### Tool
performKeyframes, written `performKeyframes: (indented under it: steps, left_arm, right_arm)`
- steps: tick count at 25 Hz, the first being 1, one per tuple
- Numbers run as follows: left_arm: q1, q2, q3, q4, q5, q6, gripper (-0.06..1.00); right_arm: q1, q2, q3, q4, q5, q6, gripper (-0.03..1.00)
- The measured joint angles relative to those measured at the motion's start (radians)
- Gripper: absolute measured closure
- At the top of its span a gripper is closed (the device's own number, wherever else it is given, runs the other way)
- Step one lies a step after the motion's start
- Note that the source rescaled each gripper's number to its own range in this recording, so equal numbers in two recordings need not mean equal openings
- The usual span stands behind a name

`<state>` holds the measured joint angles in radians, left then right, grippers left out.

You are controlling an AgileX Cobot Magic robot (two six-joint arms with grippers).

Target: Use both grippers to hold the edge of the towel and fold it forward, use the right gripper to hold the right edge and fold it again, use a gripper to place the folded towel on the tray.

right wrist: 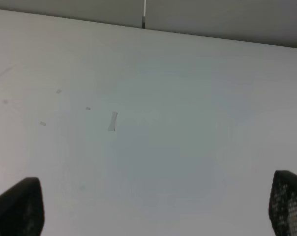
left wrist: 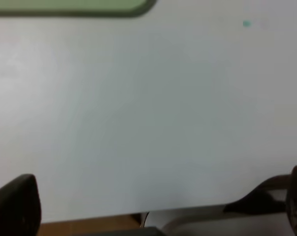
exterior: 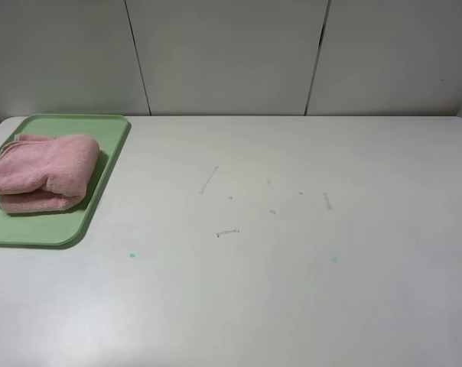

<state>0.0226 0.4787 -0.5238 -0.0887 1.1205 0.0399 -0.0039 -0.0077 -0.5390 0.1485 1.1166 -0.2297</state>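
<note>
Wide white table (exterior: 292,252) fills the view, scuffed in the middle and bare of arms from the high camera. Over at the far left sits the tray (exterior: 101,191), light green, and on it the towel (exterior: 43,174), pink and bundled into a thick folded wad, its left end running out of view. That looks like the job done: folded cloth resting inside the rim where the task wants it. Down to the left gripper (left wrist: 158,206): fingers spread wide, nothing between them, hanging over bare tabletop with the tray's edge (left wrist: 74,7) ahead, blurred, so I'd guess just clear of it. The right gripper (right wrist: 153,209) likewise gapes empty, short of the scuff marks (right wrist: 112,121).
</note>
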Motion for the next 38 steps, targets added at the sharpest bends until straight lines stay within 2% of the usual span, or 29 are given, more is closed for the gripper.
performKeyframes:
  steps: [3, 8, 12, 16, 20, 38]
  left_arm:
    - [-0.024, -0.077, 0.005, -0.001, -0.009, 0.0, -0.05]
    - [-0.152, -0.242, 0.036, 0.027, -0.057, -0.008, -0.05]
    - [-0.213, -0.38, 0.038, 0.032, -0.059, -0.01, -0.05]
    - [-0.218, -0.479, 0.038, 0.025, -0.06, -0.002, -0.05]
    - [-0.218, -0.485, 0.038, 0.005, -0.058, 0.028, -0.05]
    - [-0.218, -0.485, 0.038, 0.004, -0.058, 0.033, -0.05]
  right_arm:
    - [0.0, 0.0, 0.0, 0.0, 0.0, 0.0, -0.03]
    - [0.0, 0.0, 0.0, 0.0, 0.0, 0.0, -0.03]
    - [0.0, 0.0, 0.0, 0.0, 0.0, 0.0, -0.03]
    - [0.0, 0.0, 0.0, 0.0, 0.0, 0.0, -0.03]
    - [0.0, 0.0, 0.0, 0.0, 0.0, 0.0, -0.03]
    - [0.0, 0.0, 0.0, 0.0, 0.0, 0.0, -0.03]
